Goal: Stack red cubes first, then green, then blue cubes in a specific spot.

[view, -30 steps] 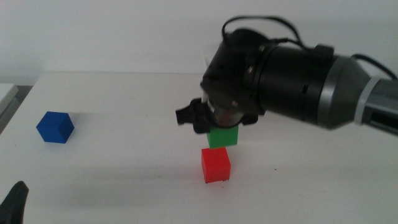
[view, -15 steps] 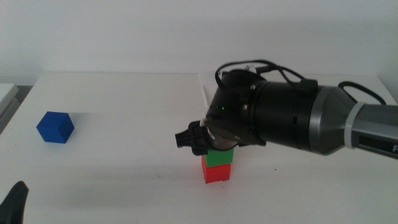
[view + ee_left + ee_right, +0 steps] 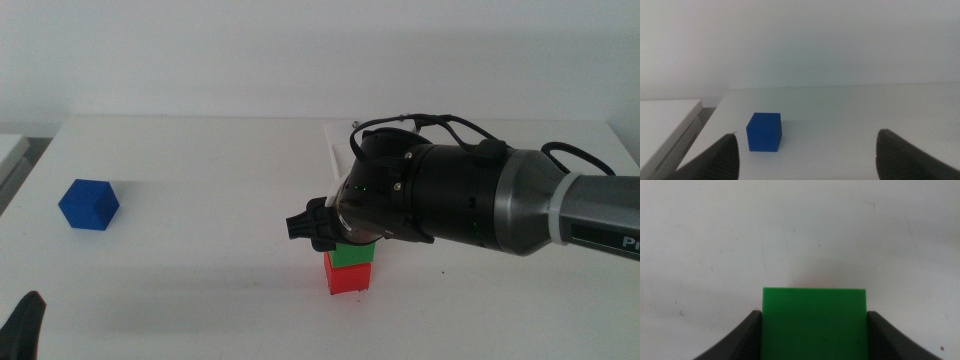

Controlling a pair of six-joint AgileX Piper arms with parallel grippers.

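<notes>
The red cube point(image 3: 348, 279) sits on the white table near the middle. The green cube point(image 3: 354, 257) rests directly on top of it, and my right gripper point(image 3: 345, 238) reaches down over it from the right. In the right wrist view the green cube point(image 3: 814, 325) fills the gap between the jaws, and the right gripper point(image 3: 813, 314) is shut on its two sides. The blue cube point(image 3: 88, 204) lies alone at the far left. My left gripper point(image 3: 807, 137) is open and faces the blue cube point(image 3: 764, 131) from a distance. The stack and arm hide the specific spot.
My left gripper's tip point(image 3: 28, 325) shows at the bottom left corner of the middle view. A pale raised ledge point(image 3: 670, 125) borders the table's left edge beside the blue cube. The bulky right arm point(image 3: 480, 195) hangs over the table's right half.
My right gripper has come down with the green cube from above the red cube. The green cube now rests on the red one. The blue cube and left arm have not moved.
</notes>
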